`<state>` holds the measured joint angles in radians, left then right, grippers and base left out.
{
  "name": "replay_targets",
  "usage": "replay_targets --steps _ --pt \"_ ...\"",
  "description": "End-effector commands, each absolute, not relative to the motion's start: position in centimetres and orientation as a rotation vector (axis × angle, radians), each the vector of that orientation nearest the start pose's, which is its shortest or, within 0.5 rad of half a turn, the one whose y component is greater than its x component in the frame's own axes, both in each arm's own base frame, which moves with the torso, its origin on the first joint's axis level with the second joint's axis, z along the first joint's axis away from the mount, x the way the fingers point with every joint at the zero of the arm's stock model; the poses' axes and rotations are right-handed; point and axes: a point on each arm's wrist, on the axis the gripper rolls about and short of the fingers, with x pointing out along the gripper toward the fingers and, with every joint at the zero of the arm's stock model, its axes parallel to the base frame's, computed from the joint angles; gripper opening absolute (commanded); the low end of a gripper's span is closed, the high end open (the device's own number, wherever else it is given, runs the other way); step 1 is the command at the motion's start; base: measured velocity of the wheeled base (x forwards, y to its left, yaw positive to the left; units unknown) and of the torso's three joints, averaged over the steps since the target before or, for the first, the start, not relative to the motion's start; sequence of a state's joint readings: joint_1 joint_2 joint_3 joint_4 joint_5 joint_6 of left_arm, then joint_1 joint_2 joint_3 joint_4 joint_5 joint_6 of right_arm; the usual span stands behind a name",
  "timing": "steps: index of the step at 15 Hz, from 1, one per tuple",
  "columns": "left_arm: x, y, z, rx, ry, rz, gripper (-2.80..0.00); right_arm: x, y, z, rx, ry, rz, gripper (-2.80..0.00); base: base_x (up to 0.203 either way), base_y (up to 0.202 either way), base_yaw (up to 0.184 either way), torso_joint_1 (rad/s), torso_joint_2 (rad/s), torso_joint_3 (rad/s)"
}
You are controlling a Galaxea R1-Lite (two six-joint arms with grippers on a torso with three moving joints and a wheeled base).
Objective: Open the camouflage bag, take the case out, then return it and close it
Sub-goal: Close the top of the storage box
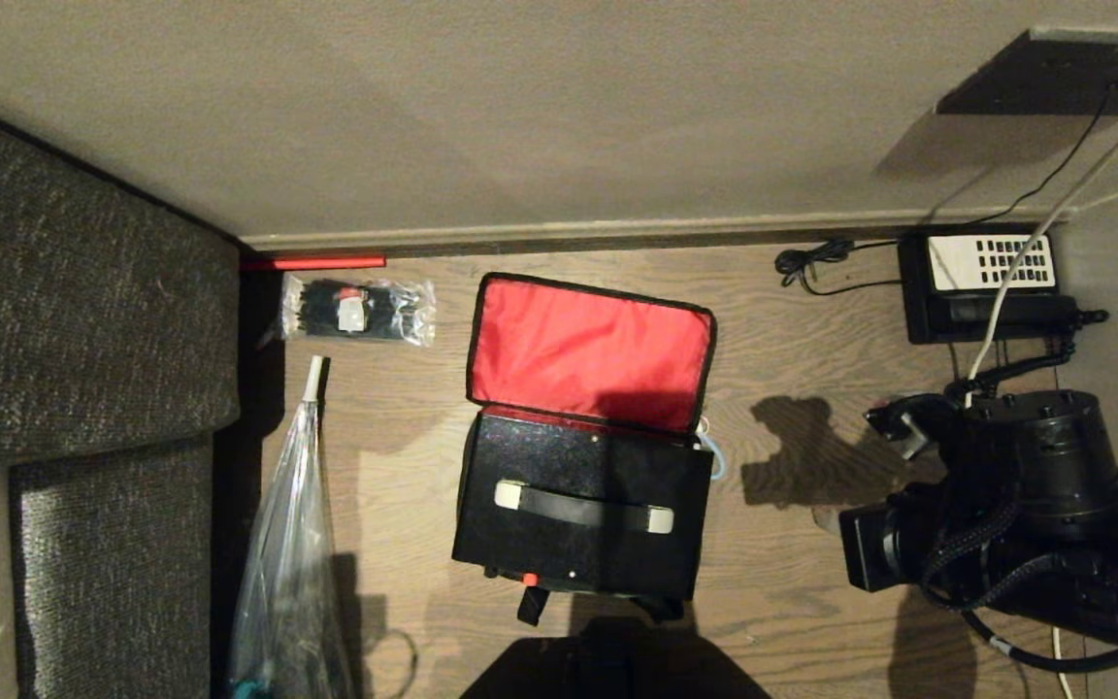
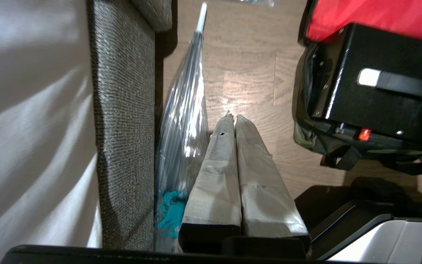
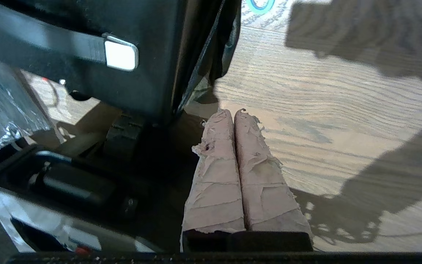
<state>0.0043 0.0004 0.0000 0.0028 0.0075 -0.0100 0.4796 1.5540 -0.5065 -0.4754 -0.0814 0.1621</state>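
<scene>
Pretty dim, warm room light overall. Hard dark shadows fall across the wood floor, there's glare on the clear plastic bag, and the sofa is sharp.

Bare floor open right of camouflage bag; left side narrowed by umbrella, sofa.

You see a wooden floor carrying the open camouflage bag, a cable-tie packet, a clear umbrella and a black telephone.

Camouflage bag open on floor, red flap up; black case inside.
</scene>
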Motion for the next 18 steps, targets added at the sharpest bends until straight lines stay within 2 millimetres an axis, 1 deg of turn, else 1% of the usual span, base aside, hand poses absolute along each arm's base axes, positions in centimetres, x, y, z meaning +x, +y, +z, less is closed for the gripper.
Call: replay_targets --steps 1,3,4,5,6,9,10,11,13,15,16,18 --pt "-2.3 0.0 7.4 -0.014 0.005 0.012 -2.80 22.1 11.3 12.2 0.004 0.586 0.346 -2.80 0.000 0.000 0.000 0.006 0.00 -0.211" --pt "-2.3 0.0 7.4 -0.012 0.005 0.012 -2.80 23.4 11.9 12.2 0.052 0.541 0.349 -2.80 0.000 0.000 0.000 0.002 0.00 -0.111" --pt "-2.3 0.0 7.4 -0.012 0.005 0.012 -2.80 23.8 12.0 12.1 0.069 0.534 0.342 -2.80 0.000 0.000 0.000 0.001 0.00 -0.040" --pt "-2.3 0.0 7.4 -0.012 0.005 0.012 -2.80 24.7 12.2 11.8 0.087 0.539 0.332 -2.80 0.000 0.000 0.000 0.002 0.00 -0.031" --pt "-2.3 0.0 7.4 -0.012 0.005 0.012 -2.80 25.4 12.3 11.8 0.108 0.532 0.326 -2.80 0.000 0.000 0.000 0.000 0.00 0.000" --pt "-2.3 0.0 7.4 -0.012 0.005 0.012 -2.80 29.3 13.2 12.6 0.202 0.481 0.293 -2.80 0.000 0.000 0.000 0.000 0.00 0.000" --pt "-2.3 0.0 7.4 -0.012 0.005 0.012 -2.80 30.7 13.2 12.7 0.228 0.466 0.273 0.00 0.000 0.000 0.000 0.000 0.00 0.000" --pt "-2.3 0.0 7.4 -0.012 0.005 0.012 -2.80 32.1 13.2 13.2 0.249 0.433 0.262 0.00 0.000 0.000 0.000 0.000 0.00 0.000" --pt "-2.3 0.0 7.4 -0.012 0.005 0.012 -2.80 35.3 13.3 13.8 0.290 0.376 0.236 0.00 0.000 0.000 0.000 0.000 0.00 0.000" --pt "-2.3 0.0 7.4 -0.012 0.005 0.012 -2.80 37.3 13.4 13.8 0.306 0.353 0.219 0.00 0.000 0.000 0.000 0.000 0.00 0.000" --pt "-2.3 0.0 7.4 -0.012 0.005 0.012 -2.80 38.3 13.0 14.0 0.319 0.346 0.201 0.00 0.000 0.000 0.000 0.000 0.00 0.000" --pt "-2.3 0.0 7.4 -0.012 0.005 0.012 -2.80 39.8 12.4 13.1 0.286 0.453 0.120 0.00 0.000 0.000 0.000 0.000 0.00 0.000"
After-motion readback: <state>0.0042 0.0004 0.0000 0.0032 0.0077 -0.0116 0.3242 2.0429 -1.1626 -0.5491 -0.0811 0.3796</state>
